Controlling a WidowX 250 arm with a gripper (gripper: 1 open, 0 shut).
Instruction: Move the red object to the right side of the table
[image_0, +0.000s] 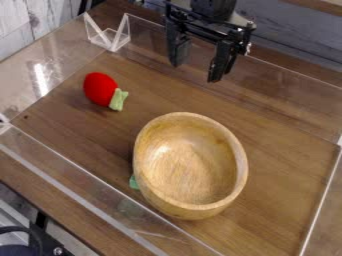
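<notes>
Jaws wide apart and gripping nothing, our gripper (197, 70) hangs near the top of the view, its two dark fingers pointing down towards the table. Below it we see the largest thing, the table (274, 120), a brown wood-grain top that fills most of the view. Clear walls (83, 222) run along its edges, and through the one at the lower left we can make out some dark cables (20, 235). Next in size comes the bowl (190, 118), round and made of light wood. It sits upright on the tabletop, below the gripper and well apart from it, so we look down into its smooth inside. At the bowl's lower left side a little green thing (135, 183) peeks out, mostly hidden, and we cannot tell what it is. Last, we find the red fruit (100, 88), small, rounded and matte, on the left part of the table, up and to the left of the bowl and apart from it. Its pale green stem (118, 100) points towards the lower right, and no finger touches it.
</notes>
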